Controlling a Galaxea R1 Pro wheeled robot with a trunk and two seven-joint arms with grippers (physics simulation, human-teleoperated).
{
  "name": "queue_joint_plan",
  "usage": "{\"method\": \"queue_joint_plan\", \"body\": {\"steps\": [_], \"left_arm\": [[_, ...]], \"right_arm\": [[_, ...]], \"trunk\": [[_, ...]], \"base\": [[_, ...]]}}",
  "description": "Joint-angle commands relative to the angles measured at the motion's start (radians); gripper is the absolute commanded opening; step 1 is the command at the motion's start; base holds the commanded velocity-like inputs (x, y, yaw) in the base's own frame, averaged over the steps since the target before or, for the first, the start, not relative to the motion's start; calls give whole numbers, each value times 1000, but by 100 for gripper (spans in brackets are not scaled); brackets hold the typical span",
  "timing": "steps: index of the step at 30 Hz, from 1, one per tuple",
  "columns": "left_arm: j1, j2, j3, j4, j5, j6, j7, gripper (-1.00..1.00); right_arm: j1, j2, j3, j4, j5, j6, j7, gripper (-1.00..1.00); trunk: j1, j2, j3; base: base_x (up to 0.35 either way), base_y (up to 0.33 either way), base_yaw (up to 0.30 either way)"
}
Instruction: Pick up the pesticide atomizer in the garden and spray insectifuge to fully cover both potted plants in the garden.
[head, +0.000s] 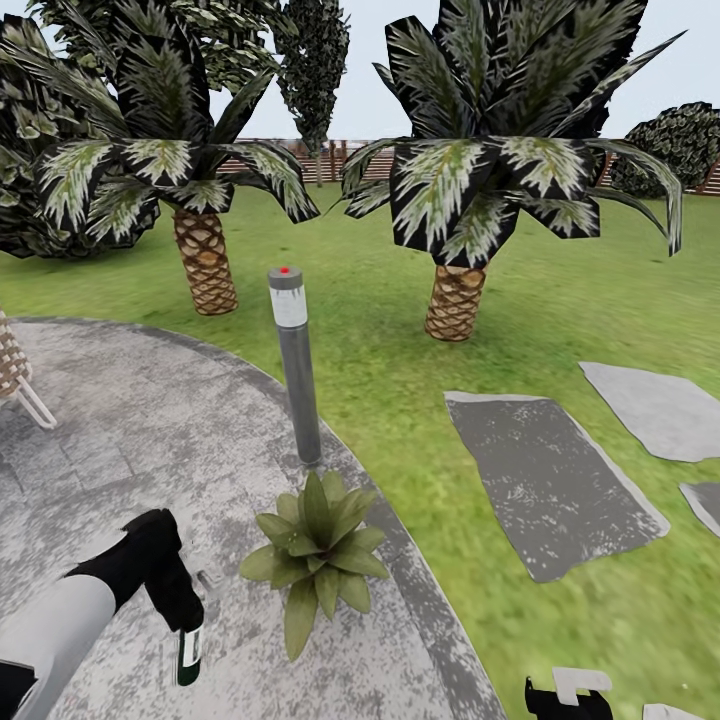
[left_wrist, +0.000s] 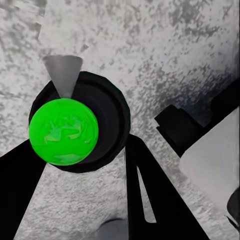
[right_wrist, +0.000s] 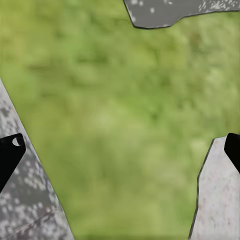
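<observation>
The pesticide atomizer, a dark green bottle with a pale label, hangs just above the paved patio of the garden. My left gripper is shut on it. In the left wrist view the atomizer shows from above, with a bright green cap and a grey nozzle cone, held between my black fingers. One of the potted plants, a low rosette of pointed green leaves, stands just right of the bottle. My right gripper is low at the right and open over the grass, holding nothing.
A grey bollard lamp stands right behind the plant at the patio's edge. Two scaly-trunked palms grow on the lawn beyond. Grey stepping stones lie on the right. A wicker chair is at the left edge.
</observation>
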Motion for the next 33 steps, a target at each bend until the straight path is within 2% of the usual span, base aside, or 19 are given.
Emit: {"method": "queue_joint_plan", "body": {"steps": [1,3,6,9,11,13,16,24,33], "left_arm": [[0,-13,-3,-6,-2,9,-7,-100],[-2,-47,-4,-10,-4,10,-7,-100],[-12,-62,-6,-12,-6,12,-7,-100],[-18,-50,-5,-12,-7,13,-9,-100],[-17,-31,-5,-12,-7,13,-8,-100],[-15,5,-6,-11,-8,12,-8,-100],[-5,23,-7,-9,-8,10,-7,-100],[-1,21,-10,-9,-8,10,-7,-100],[-19,15,-6,-14,-8,13,-7,-100]], "right_arm": [[0,0,9,0,-7,-2,-3,100],[0,0,9,0,-7,-2,-3,100],[0,0,9,0,-8,-2,-3,100],[0,0,8,-1,-9,-2,-4,100],[0,0,7,-1,-9,-2,-4,100],[0,0,7,-2,-10,-2,-6,100],[0,1,8,-3,-11,-2,-6,100],[0,7,9,-3,-12,-2,-6,100],[0,6,7,-3,-12,-3,-7,100]], "trunk": [[0,0,-1],[0,0,-1],[0,0,-1],[0,0,-1],[0,0,-1],[0,0,-1],[0,0,-1],[0,0,4],[0,0,4]], "base": [[0,0,0],[0,0,0],[0,0,0],[0,0,0],[0,0,0],[0,0,0],[0,0,-1],[6,8,-171],[99,164,-84]]}}
